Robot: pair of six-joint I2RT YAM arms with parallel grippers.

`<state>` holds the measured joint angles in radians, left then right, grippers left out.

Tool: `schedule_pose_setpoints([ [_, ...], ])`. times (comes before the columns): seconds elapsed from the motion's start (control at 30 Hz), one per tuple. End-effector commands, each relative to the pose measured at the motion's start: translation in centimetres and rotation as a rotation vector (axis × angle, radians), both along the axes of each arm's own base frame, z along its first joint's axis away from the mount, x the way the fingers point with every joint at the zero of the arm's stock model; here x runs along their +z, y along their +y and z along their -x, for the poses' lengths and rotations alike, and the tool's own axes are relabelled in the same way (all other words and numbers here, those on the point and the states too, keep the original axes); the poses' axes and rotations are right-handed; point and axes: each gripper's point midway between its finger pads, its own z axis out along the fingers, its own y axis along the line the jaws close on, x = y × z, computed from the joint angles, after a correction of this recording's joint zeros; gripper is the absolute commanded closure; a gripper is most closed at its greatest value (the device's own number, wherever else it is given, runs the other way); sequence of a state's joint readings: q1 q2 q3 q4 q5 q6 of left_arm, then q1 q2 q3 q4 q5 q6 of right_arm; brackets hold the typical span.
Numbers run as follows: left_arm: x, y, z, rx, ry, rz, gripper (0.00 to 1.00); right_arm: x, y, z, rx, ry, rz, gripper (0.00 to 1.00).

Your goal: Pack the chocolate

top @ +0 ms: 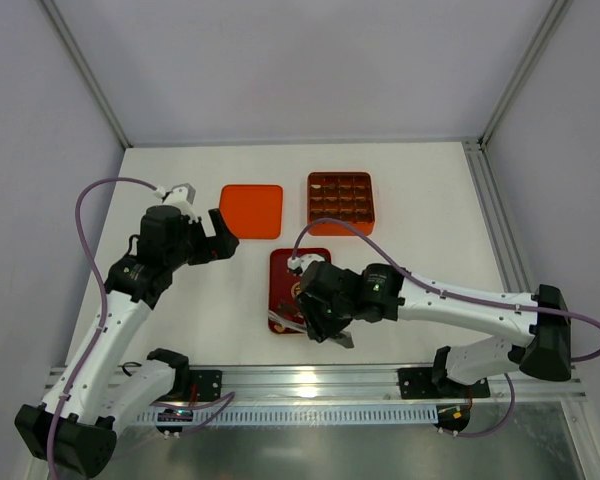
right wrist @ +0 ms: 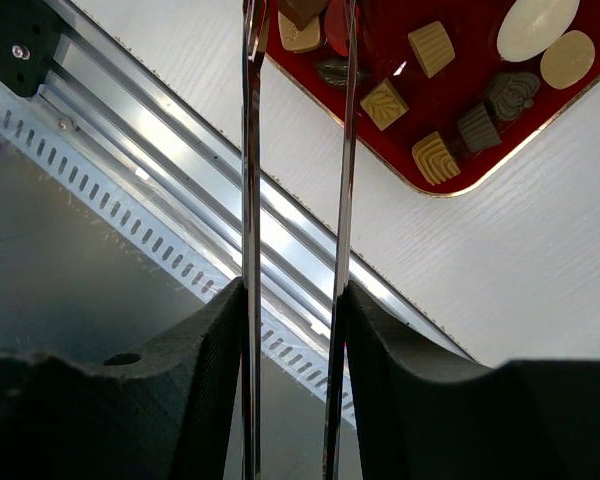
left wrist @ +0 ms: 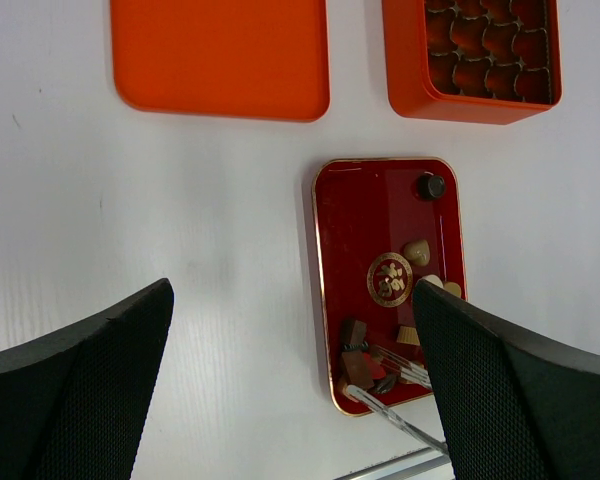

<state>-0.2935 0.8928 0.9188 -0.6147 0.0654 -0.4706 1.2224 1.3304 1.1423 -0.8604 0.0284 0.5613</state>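
Right end effector clamped on tongs; left end effector open. Small, light, easily marred chocolate, best pinched gently across flat sides.

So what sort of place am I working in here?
Looks like a robotics lab cell: white table walled by plain panels, arms bolted to an aluminium rail, a staged tray of chocolates near an orange grid box.

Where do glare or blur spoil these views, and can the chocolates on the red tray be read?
Top external: even light and soft shadows, but the right gripper covers much of the red tray. Left wrist: the table is sharp, while the fingers of the left gripper are a dark foreground blur. Right wrist: hard glare on the aluminium rail and the tweezers, but the chocolates are sharp.
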Motion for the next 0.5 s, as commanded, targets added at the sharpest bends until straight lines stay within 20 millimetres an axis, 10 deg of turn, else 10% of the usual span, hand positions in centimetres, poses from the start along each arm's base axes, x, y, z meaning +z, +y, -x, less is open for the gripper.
schedule_pose_setpoints([
  [0.0,0.4,-0.2,-0.1,-0.007,-0.011,0.010,0.00,1.2,1.0,-0.2,-0.013,-0.027,-0.026,0.55],
  [0.47,0.4,-0.2,-0.1,-0.007,-0.011,0.010,0.00,0.0,0.8,-0.3,-0.023,-0.038,0.036,0.55],
])
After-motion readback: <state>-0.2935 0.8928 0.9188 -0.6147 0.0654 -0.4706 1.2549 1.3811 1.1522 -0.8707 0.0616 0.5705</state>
